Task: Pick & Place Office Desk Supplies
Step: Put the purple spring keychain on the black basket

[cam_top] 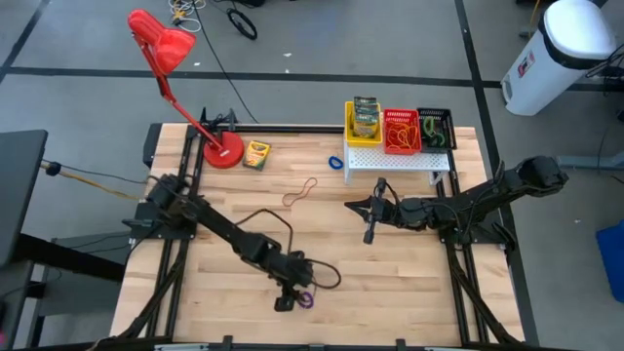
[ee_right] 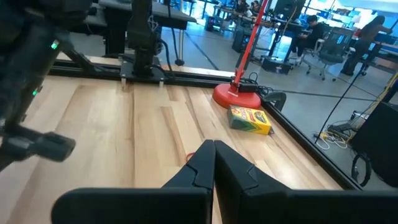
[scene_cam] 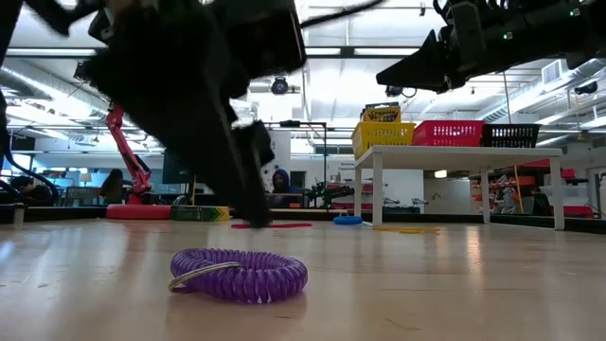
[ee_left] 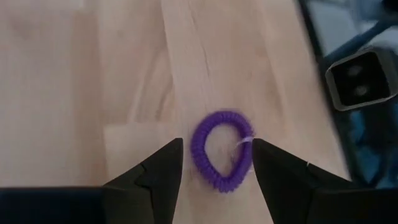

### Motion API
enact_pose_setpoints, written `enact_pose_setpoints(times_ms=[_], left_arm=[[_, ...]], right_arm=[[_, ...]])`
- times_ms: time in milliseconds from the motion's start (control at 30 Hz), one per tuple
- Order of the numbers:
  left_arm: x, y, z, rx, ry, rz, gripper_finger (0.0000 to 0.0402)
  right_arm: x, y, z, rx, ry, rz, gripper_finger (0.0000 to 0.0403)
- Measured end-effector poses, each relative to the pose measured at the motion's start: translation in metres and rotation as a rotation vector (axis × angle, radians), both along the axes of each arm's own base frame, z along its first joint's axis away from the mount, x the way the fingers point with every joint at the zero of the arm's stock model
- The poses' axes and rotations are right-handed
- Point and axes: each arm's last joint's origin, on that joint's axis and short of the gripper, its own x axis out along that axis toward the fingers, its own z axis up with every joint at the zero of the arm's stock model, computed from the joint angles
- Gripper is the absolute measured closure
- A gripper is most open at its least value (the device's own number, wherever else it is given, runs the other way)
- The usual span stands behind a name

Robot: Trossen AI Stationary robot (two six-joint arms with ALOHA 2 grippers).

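Observation:
A purple coiled loop lies flat on the wooden table near its front edge; it also shows in the low view. My left gripper is open just over it, one finger on each side of the loop, touching nothing; in the high view the left gripper is at the front middle. My right gripper is shut and empty, above the table's middle right. A crayon box lies by the lamp base. Yellow, red and black baskets stand on a white riser.
A red desk lamp stands at the far left. A thin orange-brown band and a blue loop lie on the table's middle. A crayon box stands in the yellow basket. Bare wood lies between the two grippers.

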Motion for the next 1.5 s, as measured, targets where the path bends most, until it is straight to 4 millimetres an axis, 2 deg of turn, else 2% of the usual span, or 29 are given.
enact_pose_setpoints(times_ms=[333,733,900,1133,1300,1500], left_arm=[[0.013,-0.013,-0.015,0.056,0.084,0.093,0.0227],[0.000,-0.023,-0.022,0.204,0.133,0.069,0.0250],[-0.003,-0.026,-0.023,0.262,0.119,0.102,0.0287],[-0.021,-0.031,-0.016,0.506,0.063,0.184,0.0385],[-0.038,-0.038,-0.019,0.621,0.031,0.244,0.0383],[-0.055,-0.037,-0.037,0.604,-0.100,0.350,0.0389]], right_arm=[[-0.001,0.000,-0.003,0.019,0.028,0.008,0.0394],[-0.001,0.000,-0.004,0.044,0.028,0.006,0.0394],[-0.001,0.001,-0.004,0.079,0.019,0.001,0.0394],[-0.001,0.003,-0.004,0.175,-0.007,-0.011,0.0394],[-0.004,0.017,-0.004,0.188,-0.003,0.037,0.0394],[-0.011,0.036,-0.004,0.169,-0.006,0.051,0.0394]])
